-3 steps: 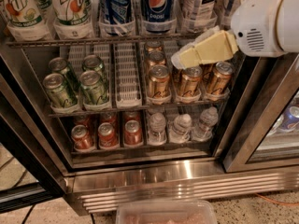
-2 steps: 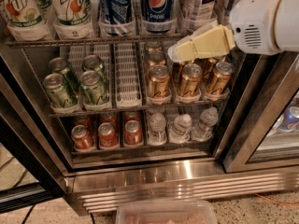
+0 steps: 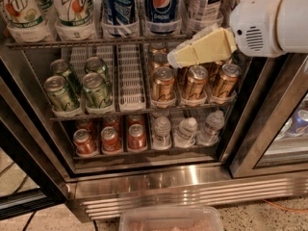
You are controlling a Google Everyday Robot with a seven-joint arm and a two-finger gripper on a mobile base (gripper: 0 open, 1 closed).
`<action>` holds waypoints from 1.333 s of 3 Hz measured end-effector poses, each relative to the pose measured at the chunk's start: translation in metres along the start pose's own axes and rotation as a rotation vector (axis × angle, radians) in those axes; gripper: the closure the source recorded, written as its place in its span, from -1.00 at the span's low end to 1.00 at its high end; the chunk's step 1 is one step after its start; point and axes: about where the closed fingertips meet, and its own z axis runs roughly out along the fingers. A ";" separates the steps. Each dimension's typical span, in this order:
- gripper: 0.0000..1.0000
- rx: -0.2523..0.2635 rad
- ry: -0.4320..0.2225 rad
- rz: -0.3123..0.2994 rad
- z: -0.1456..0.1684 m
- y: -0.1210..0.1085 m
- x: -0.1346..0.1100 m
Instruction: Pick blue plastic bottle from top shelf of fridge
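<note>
**While the gripper [image 3: 174,59] sits below the rail, the blue plastic bottle [image 3: 203,1] is not yet grasped**

Though the fridge [image 3: 168,189] fills most of the view, its top row is cut off at the upper edge. The white arm [image 3: 269,18] comes in from the upper right, in front of the right door frame. The top shelf [image 3: 96,42] runs across the upper part. On it stand 7UP bottles [image 3: 72,6] at left, Pepsi bottles [image 3: 161,4] in the middle and the blue plastic bottle just right of them. That bottle is upright in a clear cup, with only its pale label and lower body in view.

The gripper hangs in front of the gold cans [image 3: 163,83] on the rack below. It points left and slightly down. The fingers [image 3: 207,47] are wide open, though they overlap in this view, and they hold nothing.

Key relation: the bottle lies above and a little right of the fingertips, on the far side of the shelf rail. Its long axis is vertical and the fingers lie roughly horizontal. My read is that this is the approach stage. The gripper needs to rise above the rail and go in straight at the bottle body. The neighbouring Pepsi bottle is close, so there is a risk of bumping it.

Green cans [image 3: 96,88], red cans [image 3: 109,138] and small water bottles [image 3: 185,131] fill the lower racks.
</note>
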 end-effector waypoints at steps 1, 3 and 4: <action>-1.00 -0.022 0.010 0.016 0.004 0.006 -0.001; -1.00 0.036 -0.041 0.019 0.007 -0.004 -0.010; -1.00 0.106 -0.079 0.009 0.005 -0.022 -0.018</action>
